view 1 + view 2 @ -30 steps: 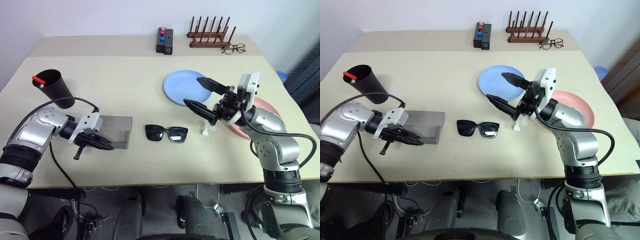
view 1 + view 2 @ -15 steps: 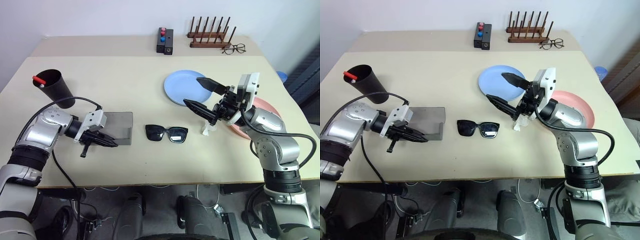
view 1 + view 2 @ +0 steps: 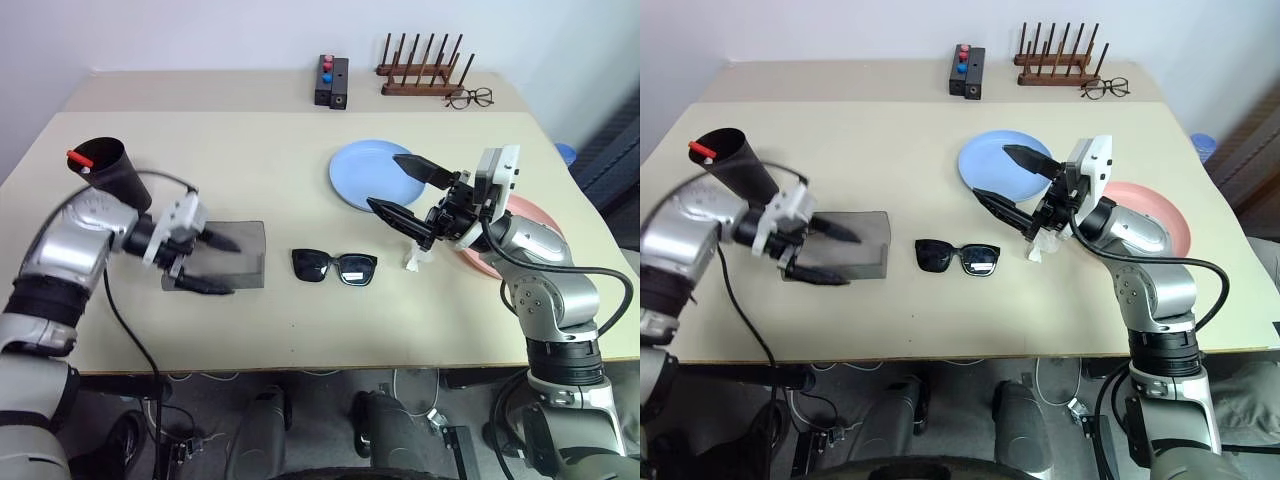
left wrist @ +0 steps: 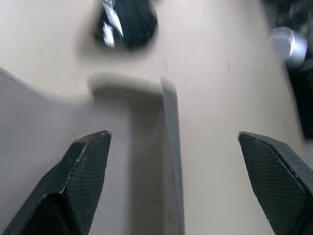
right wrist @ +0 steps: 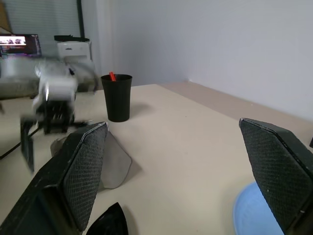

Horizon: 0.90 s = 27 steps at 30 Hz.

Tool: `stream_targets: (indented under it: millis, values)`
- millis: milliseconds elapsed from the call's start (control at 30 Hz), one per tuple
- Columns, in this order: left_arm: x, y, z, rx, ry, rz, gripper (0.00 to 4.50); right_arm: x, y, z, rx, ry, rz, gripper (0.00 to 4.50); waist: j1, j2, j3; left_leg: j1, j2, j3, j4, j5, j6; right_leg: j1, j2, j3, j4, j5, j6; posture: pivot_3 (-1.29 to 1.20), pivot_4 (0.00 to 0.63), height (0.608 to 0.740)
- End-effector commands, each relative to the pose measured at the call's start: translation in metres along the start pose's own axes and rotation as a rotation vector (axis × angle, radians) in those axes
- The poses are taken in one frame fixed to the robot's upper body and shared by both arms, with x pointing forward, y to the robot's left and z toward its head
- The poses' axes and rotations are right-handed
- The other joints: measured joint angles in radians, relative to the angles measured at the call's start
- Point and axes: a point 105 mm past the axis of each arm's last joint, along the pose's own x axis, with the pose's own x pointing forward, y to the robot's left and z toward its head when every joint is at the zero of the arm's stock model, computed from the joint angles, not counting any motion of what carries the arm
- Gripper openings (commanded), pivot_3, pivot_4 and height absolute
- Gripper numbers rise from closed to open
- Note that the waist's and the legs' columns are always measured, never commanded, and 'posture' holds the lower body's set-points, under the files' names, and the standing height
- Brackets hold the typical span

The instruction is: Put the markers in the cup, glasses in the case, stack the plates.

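The left gripper was held over the grey case with fingers spread wide and empty; the right gripper likewise. The sunglasses, at the case's three o'clock, should be gripped at the bridge and laid in level.

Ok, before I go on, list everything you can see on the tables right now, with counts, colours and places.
cup: one, black, near table's left side, a red-capped marker standing in it.
crumpled white tissue: one, on the table under the right gripper, beside the pink plate.
case: one, grey, open, left of centre.
sunglasses: one, black, centre, right of the case.
plates: two, light blue right of centre, pink further right, apart.
button box: one, black, far table.
wooden rack: one, brown, far table.
eyeglasses: one, thin-framed, beside the rack.
left gripper: open, over the case.
right gripper: open, above the table.
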Motion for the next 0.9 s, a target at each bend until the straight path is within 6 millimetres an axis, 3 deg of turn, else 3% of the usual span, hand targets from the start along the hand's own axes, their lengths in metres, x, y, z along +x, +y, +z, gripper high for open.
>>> stream_targets:
  millis: [33,200,367,533,767,900]
  values:
    - [0.006,0.008,0.045,0.061,-0.079,-0.044,4.45,0.003,-0.002,0.011,-0.045,-0.039,0.004,4.41,0.006,0.0,0.0,0.0,0.0,0.0,0.0,0.0,0.0,0.0,0.0,0.0,0.0,0.0,0.0,0.0,0.15,0.74]
    - [0.052,0.031,0.057,0.094,-0.05,-0.108,4.45,-0.013,0.0,0.004,-0.061,0.057,0.037,4.41,0.018,0.001,0.0,0.002,0.0,0.0,0.0,0.0,0.001,0.002,0.0,0.0,0.001,0.0,0.001,0.0,0.15,0.74]
    - [0.093,0.037,0.047,0.109,0.027,-0.181,4.45,-0.053,0.006,-0.002,-0.108,0.254,0.079,4.41,0.014,0.0,0.0,-0.002,-0.001,0.001,0.002,-0.002,0.003,0.001,0.0,0.0,0.0,0.0,0.002,0.0,0.15,0.74]
    - [0.121,0.039,0.047,0.176,0.063,-0.221,4.45,-0.089,0.01,0.002,-0.134,0.411,0.053,4.41,0.014,0.0,0.0,-0.002,-0.001,0.001,0.003,-0.002,0.004,-0.001,0.0,0.0,0.001,0.001,0.006,0.0,0.15,0.74]
    - [0.157,0.034,0.039,0.231,0.137,-0.276,4.45,-0.102,0.011,0.004,-0.151,0.439,-0.039,4.41,0.015,0.0,0.0,-0.002,0.0,0.001,0.005,-0.002,0.004,0.0,0.0,0.0,0.0,-0.001,0.002,0.0,0.15,0.74]
    - [0.167,0.037,0.033,0.235,0.174,-0.244,4.45,-0.103,0.01,0.005,-0.162,0.428,-0.068,4.41,0.019,-0.001,0.001,-0.004,-0.001,0.0,0.006,-0.002,0.004,0.001,0.0,0.0,-0.001,-0.001,0.002,0.0,0.15,0.74]
